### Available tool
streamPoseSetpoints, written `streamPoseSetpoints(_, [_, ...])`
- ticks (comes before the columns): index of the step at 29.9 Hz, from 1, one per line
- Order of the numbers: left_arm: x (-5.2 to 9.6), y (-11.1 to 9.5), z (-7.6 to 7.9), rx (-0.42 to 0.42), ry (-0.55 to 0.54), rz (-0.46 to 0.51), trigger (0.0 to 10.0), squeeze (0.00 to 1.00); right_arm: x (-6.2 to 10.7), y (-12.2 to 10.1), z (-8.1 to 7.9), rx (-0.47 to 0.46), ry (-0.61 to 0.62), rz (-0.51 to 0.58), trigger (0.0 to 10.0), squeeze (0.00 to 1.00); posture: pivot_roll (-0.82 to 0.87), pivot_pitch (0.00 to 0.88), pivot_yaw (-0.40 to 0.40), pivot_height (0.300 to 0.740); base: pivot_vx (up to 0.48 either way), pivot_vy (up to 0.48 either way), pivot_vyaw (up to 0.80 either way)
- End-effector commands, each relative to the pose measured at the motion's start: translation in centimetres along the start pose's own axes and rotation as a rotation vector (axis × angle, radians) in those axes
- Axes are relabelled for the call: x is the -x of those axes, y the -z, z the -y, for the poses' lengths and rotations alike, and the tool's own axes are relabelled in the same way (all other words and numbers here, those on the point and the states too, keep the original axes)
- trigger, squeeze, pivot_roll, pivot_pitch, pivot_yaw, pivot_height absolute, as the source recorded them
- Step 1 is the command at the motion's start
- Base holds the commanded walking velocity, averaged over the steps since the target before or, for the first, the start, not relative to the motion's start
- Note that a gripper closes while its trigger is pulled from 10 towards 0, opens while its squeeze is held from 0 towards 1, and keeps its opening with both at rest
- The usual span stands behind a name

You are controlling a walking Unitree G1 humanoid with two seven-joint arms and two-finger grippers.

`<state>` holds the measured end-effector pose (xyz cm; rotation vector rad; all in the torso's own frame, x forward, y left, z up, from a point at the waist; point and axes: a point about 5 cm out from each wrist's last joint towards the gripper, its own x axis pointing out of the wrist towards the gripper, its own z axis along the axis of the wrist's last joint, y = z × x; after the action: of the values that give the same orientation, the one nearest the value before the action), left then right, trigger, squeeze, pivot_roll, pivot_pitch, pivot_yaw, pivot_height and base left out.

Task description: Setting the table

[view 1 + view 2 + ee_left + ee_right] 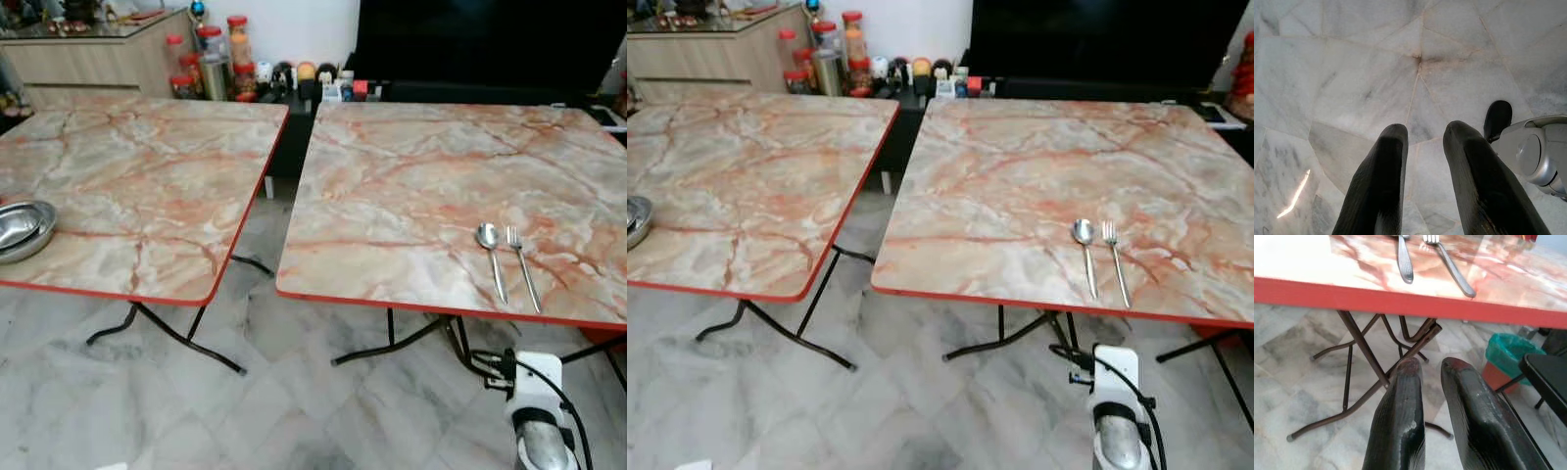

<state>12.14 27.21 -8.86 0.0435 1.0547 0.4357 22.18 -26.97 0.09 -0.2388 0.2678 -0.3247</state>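
A metal spoon (490, 257) and fork (522, 266) lie side by side near the front edge of the right marble table (421, 186). Stacked steel bowls (22, 229) sit at the left table's (147, 186) near left edge. My right arm (537, 416) hangs low in front of the right table. Its gripper (1432, 363) is below the red table edge, open with a narrow gap and empty; the spoon (1404, 259) and fork (1449, 267) lie above it. My left gripper (1422, 129) hangs open and empty over the marble floor.
A gap of floor (260, 294) runs between the two tables, with black folding legs (167, 333) under each. Jars (211, 59) and a cabinet (88, 54) stand at the back, with a dark screen (480, 39) beside them. A green-lined bin (1508, 352) and a black chair (1547, 377) are under and beside the right table.
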Motion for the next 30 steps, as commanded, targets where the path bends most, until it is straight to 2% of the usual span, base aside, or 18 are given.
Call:
streamPoseSetpoints(1, [0.0, 0.0, -0.2, -0.016, -0.002, -0.006, 10.0, 0.00, -0.2, -0.9, -0.1, 0.010, -0.006, 0.041, 10.0, 0.00, -0.01, 0.000, 0.001, 0.732, 0.000, 0.000, 0.00])
streamPoseSetpoints(10, [0.0, 0.0, -0.2, -0.013, 0.000, -0.001, 10.0, 0.00, -1.9, -5.5, 0.2, -0.007, 0.007, 0.162, 10.0, 0.00, -0.02, 0.000, -0.002, 0.732, 0.000, 0.000, 0.00])
streamPoseSetpoints(11, [0.0, 0.0, -0.2, -0.013, 0.000, -0.002, 10.0, 0.00, -2.7, -6.8, -0.1, -0.018, -0.001, 0.179, 10.0, 0.00, -0.02, 0.000, 0.000, 0.732, 0.000, 0.000, 0.00])
streamPoseSetpoints(14, [0.0, 0.0, -0.2, -0.016, 0.000, -0.003, 10.0, 0.00, -4.0, -8.0, -0.7, -0.061, -0.019, 0.161, 10.0, 0.00, -0.02, 0.000, 0.003, 0.732, 0.000, 0.000, 0.00])
streamPoseSetpoints(19, [0.0, 0.0, -0.2, -0.020, -0.002, -0.003, 10.0, 0.00, -4.9, -9.2, -1.5, -0.106, -0.034, 0.137, 10.0, 0.00, -0.03, 0.000, 0.005, 0.732, 0.000, 0.000, 0.00])
streamPoseSetpoints(21, [0.0, 0.0, -0.2, -0.020, -0.005, 0.000, 10.0, 0.00, -6.1, -11.6, -3.0, -0.160, -0.060, 0.173, 10.0, 0.00, -0.02, 0.000, 0.003, 0.732, 0.319, 0.000, 0.00])
streamPoseSetpoints(23, [0.0, 0.0, -0.2, -0.020, -0.006, 0.000, 10.0, 0.00, -6.4, -12.5, -3.8, -0.190, -0.077, 0.179, 10.0, 0.00, -0.01, 0.000, 0.003, 0.732, 0.360, 0.000, 0.00])
streamPoseSetpoints(26, [0.0, 0.0, -0.2, -0.020, -0.008, 0.000, 10.0, 0.00, -6.5, -13.2, -4.4, -0.181, -0.090, 0.193, 10.0, 0.00, -0.01, 0.000, 0.000, 0.732, 0.385, 0.000, 0.00])
streamPoseSetpoints(30, [0.0, 0.1, -0.2, -0.019, -0.010, -0.004, 10.0, 0.00, -6.5, -13.3, -4.5, -0.229, -0.101, 0.175, 10.0, 0.00, 0.00, 0.000, 0.000, 0.732, 0.388, 0.000, -0.27])
